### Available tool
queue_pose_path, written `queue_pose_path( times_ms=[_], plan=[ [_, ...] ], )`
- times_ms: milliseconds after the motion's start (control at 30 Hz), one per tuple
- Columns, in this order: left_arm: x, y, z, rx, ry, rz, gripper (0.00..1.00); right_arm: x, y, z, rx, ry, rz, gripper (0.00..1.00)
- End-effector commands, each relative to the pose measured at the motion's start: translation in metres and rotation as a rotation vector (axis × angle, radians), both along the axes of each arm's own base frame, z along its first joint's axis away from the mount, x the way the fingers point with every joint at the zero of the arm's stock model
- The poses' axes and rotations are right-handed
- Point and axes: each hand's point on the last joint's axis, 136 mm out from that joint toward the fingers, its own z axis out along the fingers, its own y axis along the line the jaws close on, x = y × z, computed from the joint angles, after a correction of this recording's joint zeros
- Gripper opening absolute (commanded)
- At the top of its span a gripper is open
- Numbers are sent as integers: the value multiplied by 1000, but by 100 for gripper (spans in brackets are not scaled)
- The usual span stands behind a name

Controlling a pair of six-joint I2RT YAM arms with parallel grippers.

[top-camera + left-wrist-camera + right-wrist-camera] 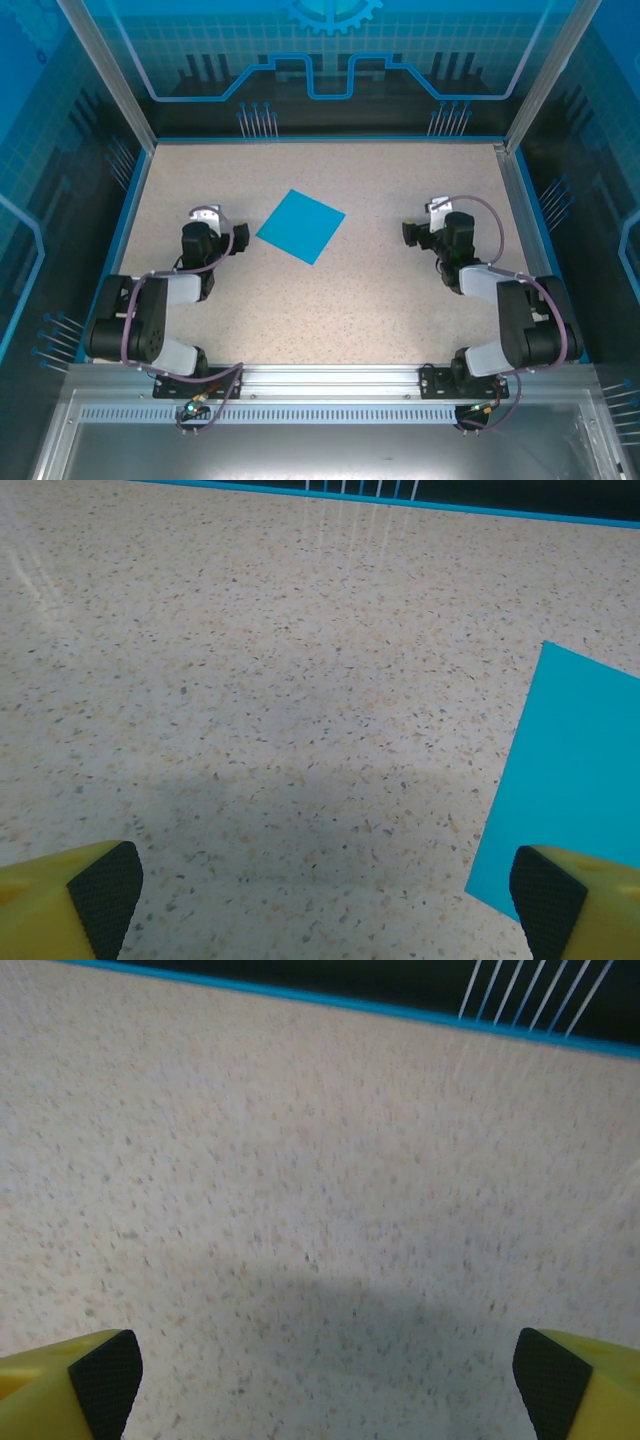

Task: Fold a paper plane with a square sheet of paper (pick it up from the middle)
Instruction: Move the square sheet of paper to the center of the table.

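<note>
The square sheet of paper (301,226) lies flat and unfolded on the speckled table, turned like a diamond, between the two arms. In the left wrist view its left part (580,790) shows at the right edge. My left gripper (207,217) sits a little left of the sheet, open, with bare table between its fingers (105,885). My right gripper (428,222) is well to the right of the sheet, also open over bare table, its yellow fingers (545,1375) spread wide. No paper plane is in view.
The table (380,300) is walled by blue panels, with a blue rim (300,998) along its far edge. A metal rail (330,378) with the arm bases runs along the near edge.
</note>
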Motion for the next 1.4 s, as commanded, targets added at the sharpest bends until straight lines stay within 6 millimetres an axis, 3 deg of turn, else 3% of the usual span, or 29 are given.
queue_pose_path(
  times_ms=[0, 200, 367, 567, 767, 1000, 1167, 1200, 1367],
  plan=[
    [-1, 5, 29, -43, 17, 66, 98, -5, 15, 32, -57, -5, 14, 99],
    [-15, 6, 68, -217, -16, 156, 99, -16, 43, 64, 72, 137, -61, 99],
    [-22, 5, 98, -330, 81, 230, 98, -13, 92, 67, 96, 286, -47, 99],
    [-22, -9, 115, -367, 190, 179, 98, 7, 171, 38, 56, 428, 37, 99],
    [-27, -18, 120, -374, 252, 134, 98, 36, 220, -8, -26, 545, 29, 99],
    [-27, -21, 115, -359, 287, 110, 98, 49, 233, -50, -136, 611, -27, 99],
    [-24, -22, 116, -353, 289, 103, 98, 53, 233, -67, -260, 622, -51, 99],
    [-23, -22, 116, -354, 287, 103, 98, 52, 231, -79, -287, 642, -58, 100],
    [-22, -22, 113, -354, 302, 103, 98, 43, 223, -94, -339, 691, -76, 99]
  ],
)
